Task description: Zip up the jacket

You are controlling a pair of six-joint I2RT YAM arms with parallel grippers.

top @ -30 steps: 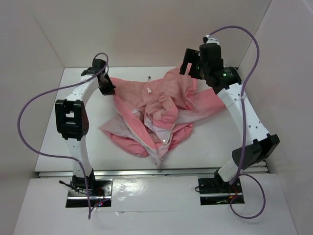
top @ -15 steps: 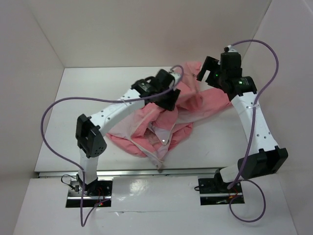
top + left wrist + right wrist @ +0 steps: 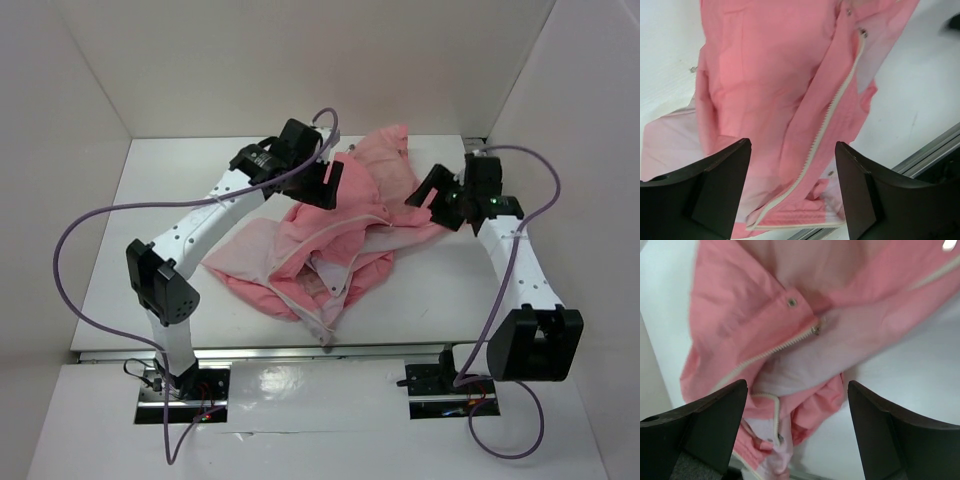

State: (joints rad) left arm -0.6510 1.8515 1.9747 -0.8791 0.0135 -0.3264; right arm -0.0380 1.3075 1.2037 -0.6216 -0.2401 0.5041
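The salmon-pink jacket (image 3: 352,228) lies crumpled mid-table, with paler lining (image 3: 250,250) showing at its left and front. My left gripper (image 3: 328,186) hangs open over the jacket's back part, nothing between its fingers. In the left wrist view the jacket (image 3: 765,75) fills the frame and a light zipper (image 3: 832,107) runs diagonally under the left gripper (image 3: 792,150). My right gripper (image 3: 428,190) is open at the jacket's right edge. In the right wrist view the right gripper (image 3: 797,390) is above pale lining (image 3: 840,340), a zipper slider (image 3: 815,330) and a snap (image 3: 791,302).
White walls enclose the table (image 3: 140,210) on the left, back and right. A metal rail (image 3: 300,352) runs along the near edge and shows in the left wrist view as the rail (image 3: 935,147). Purple cables (image 3: 75,225) loop off both arms.
My left arm swung from the jacket's back-left corner to over its middle, carrying that side across, and its gripper went from shut to open. My right arm came down to the jacket's right edge.
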